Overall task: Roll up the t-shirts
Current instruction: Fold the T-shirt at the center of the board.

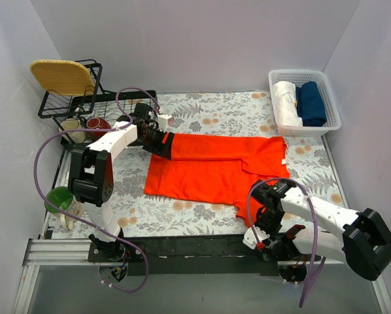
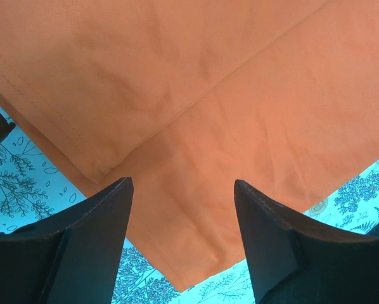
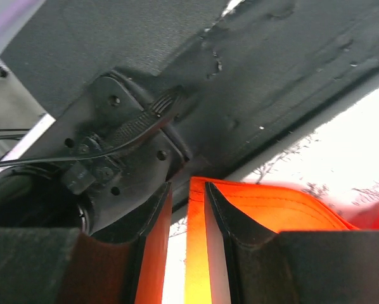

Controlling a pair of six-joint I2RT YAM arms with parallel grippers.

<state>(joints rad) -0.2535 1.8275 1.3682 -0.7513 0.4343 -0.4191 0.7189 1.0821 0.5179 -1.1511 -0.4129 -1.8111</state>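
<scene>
While the orange shirt (image 1: 215,167) lies spread across the middle of the frame, its far long edge folded over onto itself, the right claw (image 1: 259,230) is part open over a sleeve at lower right. Its jaws stand narrow with a strip of orange cloth between them. In its wrist view the claw (image 3: 188,187) points toward the dark near edge of the table (image 1: 202,108), and the shirt (image 3: 272,206) trails off to the right.

The left claw (image 1: 157,140) hangs wide and holds nothing at the shirt's upper-left end. Its wrist view shows the folded layer and a corner of the shirt (image 2: 208,95) directly under the gap between the fingers (image 2: 101,215). Whether they touch the cloth cannot be told.

The likely trouble is a lopsided start. If the right claw's hold proves thin, a tug could let the sleeve slip free or drag the whole shirt and spoil the fold. If the left claw closes on the top layer alone, the layers may slide apart and the roll run crooked. Two rolled shirts sit in the basket (image 1: 331,98) at upper right.
</scene>
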